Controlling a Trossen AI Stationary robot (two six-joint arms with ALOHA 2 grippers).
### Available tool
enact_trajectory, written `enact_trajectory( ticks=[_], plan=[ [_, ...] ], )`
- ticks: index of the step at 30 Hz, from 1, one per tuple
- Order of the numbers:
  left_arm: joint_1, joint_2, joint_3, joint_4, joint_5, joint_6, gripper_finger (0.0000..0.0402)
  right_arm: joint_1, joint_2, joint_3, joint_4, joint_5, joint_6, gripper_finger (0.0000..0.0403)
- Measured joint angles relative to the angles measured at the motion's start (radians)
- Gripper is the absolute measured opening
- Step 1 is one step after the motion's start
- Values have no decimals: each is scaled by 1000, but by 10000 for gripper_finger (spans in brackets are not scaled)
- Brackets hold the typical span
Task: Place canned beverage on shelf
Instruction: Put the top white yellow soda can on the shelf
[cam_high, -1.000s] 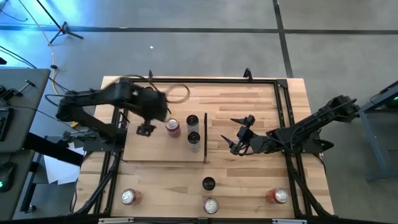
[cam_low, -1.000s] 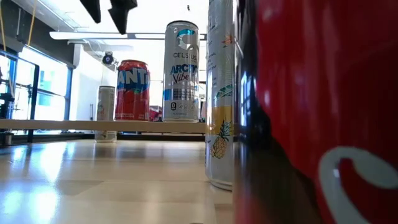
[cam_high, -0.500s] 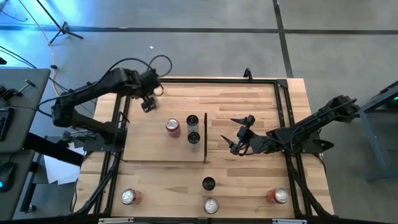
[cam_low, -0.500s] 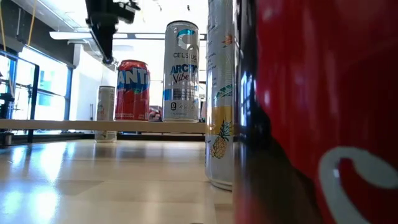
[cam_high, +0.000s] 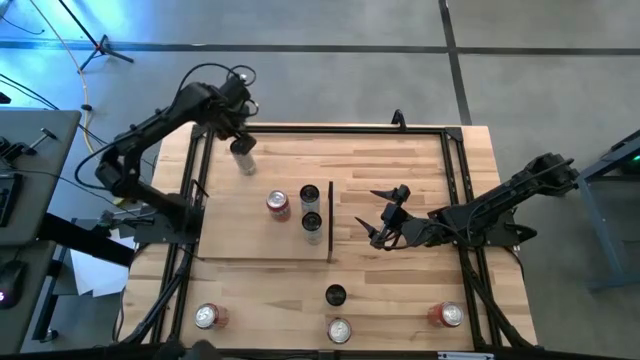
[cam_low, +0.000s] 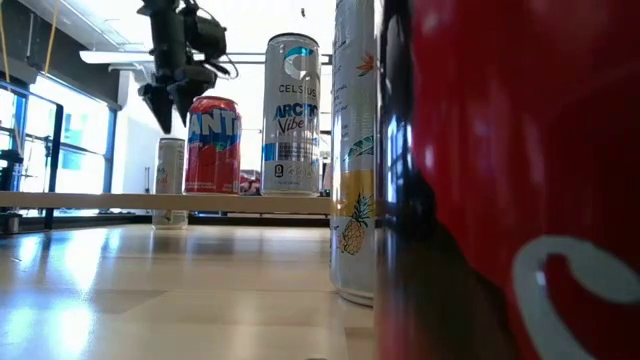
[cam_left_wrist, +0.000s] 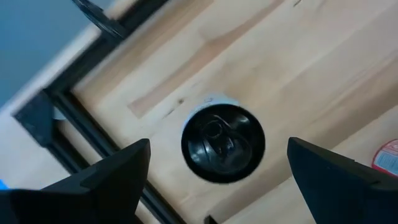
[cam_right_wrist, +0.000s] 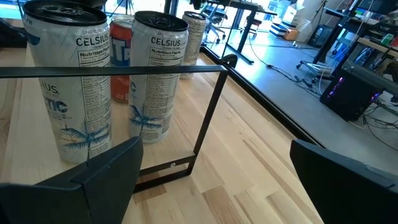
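**A:** Since the big red can at the front edge blocks half the low view, where does the next can stand?

**B:** Past it comes the shelf with three cans already on it. Beyond that, near the far left corner of the surface, is a silver can, upright with its long axis vertical.

**A:** And which claw is closer to it?

**B:** The left claw is. It hangs straight above that can, fingers spread wide and gripping nothing. From its wrist, the black lid shows centred between them.

**A:** And the other arm?

**B:** The right claw waits beside the shelf's dark strip, also spread and empty, well apart from that can.

**A:** Is anything unclear?

**B:** From overhead the left claw covers only the can's top. In the low view the shelf edge crosses its lower part, so I can't tell how much height separates them.
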Motion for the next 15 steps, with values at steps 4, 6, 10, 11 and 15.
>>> enact_trajectory(
  ticks=[4,6,10,11,15],
  plan=[
    [20,45,0,-1,6,7,353,0,0,0,0,0,0,393],
    [24,66,0,0,6,8,353,0,0,0,0,0,0,393],
    [25,102,0,-1,6,10,353,0,0,0,0,0,0,393],
    [29,110,0,-2,7,15,353,0,0,0,0,0,0,393],
    [39,145,0,-2,23,18,353,0,0,0,0,0,0,393]
  ],
)
